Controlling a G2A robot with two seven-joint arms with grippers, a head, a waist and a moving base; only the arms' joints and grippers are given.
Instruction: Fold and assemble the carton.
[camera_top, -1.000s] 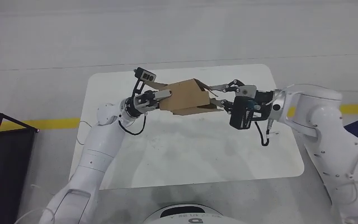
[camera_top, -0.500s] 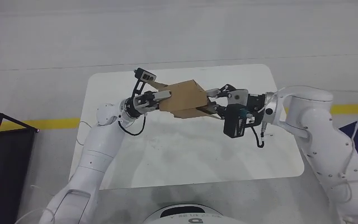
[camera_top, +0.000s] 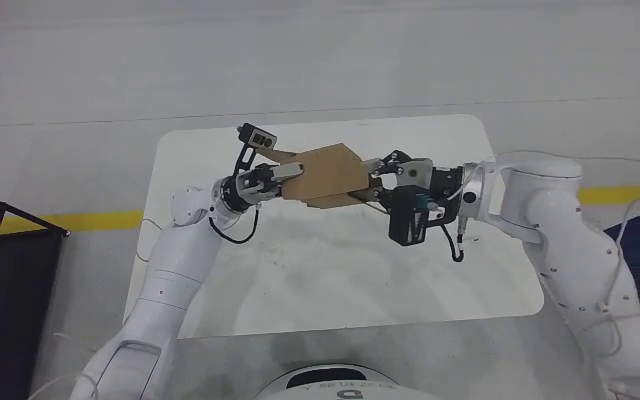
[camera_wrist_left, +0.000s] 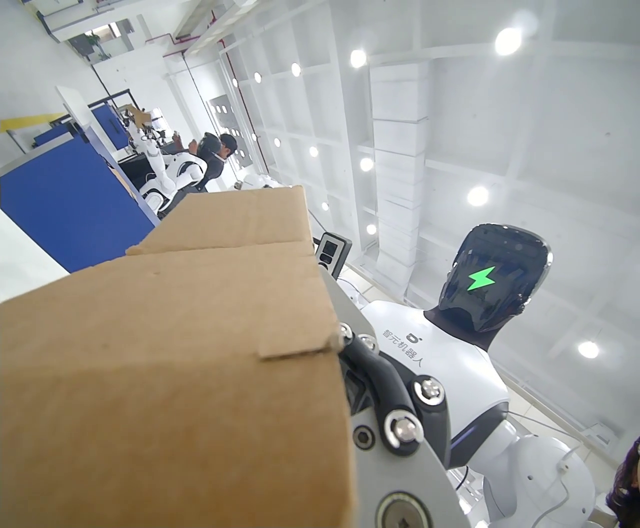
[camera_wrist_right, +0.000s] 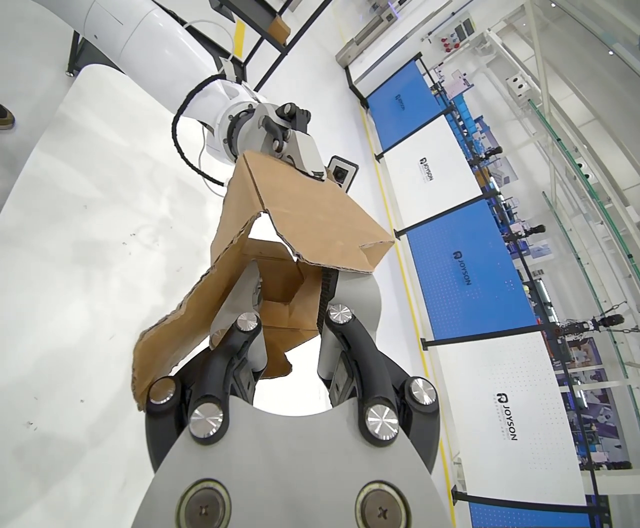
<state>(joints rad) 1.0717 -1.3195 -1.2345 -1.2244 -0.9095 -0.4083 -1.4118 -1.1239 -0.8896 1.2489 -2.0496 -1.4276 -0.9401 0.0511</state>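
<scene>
Brown carton (camera_top: 325, 175), plain and unprinted, its torn edges showing paler corrugated ribbing. The left claw (camera_top: 285, 172) and right claw (camera_wrist_right: 295, 310) on either side of it are silver-grey metal with black linkages and bright silver bolt heads. Below both claws the tabletop (camera_top: 330, 280) is white, flecked with small dark scuffs. The floor (camera_top: 320, 60) beyond the claws is pale grey, crossed by a yellow stripe (camera_top: 95, 220) out past the left claw. Behind the left claw stand barrier panels (camera_wrist_right: 465, 260), blue and white by turns, finely dotted, in black frames. The left arm (camera_top: 175, 270) is glossy white, with a black cable (camera_wrist_right: 182, 145) looping at its wrist.
</scene>
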